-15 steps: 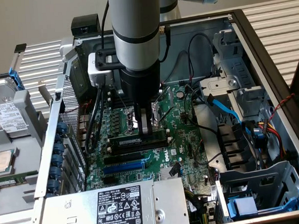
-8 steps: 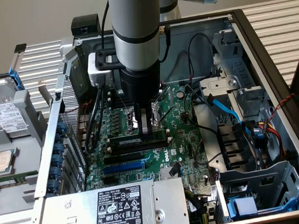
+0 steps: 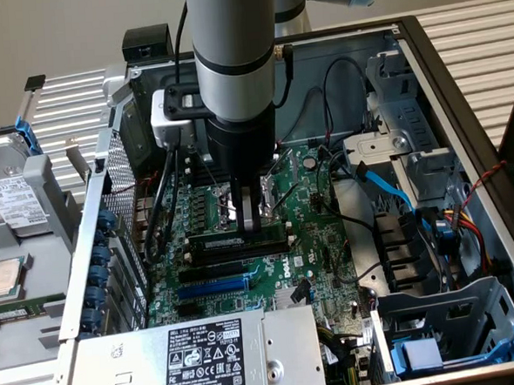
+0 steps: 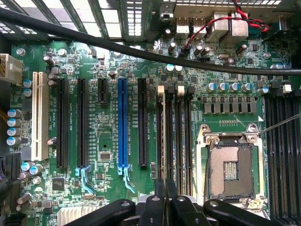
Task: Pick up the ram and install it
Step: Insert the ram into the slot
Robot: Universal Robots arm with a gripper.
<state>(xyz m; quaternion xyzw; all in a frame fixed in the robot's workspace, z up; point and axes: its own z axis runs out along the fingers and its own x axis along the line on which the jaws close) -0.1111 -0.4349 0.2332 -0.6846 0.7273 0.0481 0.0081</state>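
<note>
Item 1, my tool (image 3: 252, 221): jaws narrow, pinching the top edge of the ram (image 3: 215, 244).

Item 2, ram: stands on edge in a black memory slot on the green board (image 3: 284, 274), inside the open computer case (image 3: 461, 110).

Item 3, blue slot (image 3: 212, 287): at 7 o'clock from the ram in the exterior view, with a black slot between them.

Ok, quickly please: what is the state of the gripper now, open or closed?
Gripper: closed, holding the ram by its upper edge.
</note>
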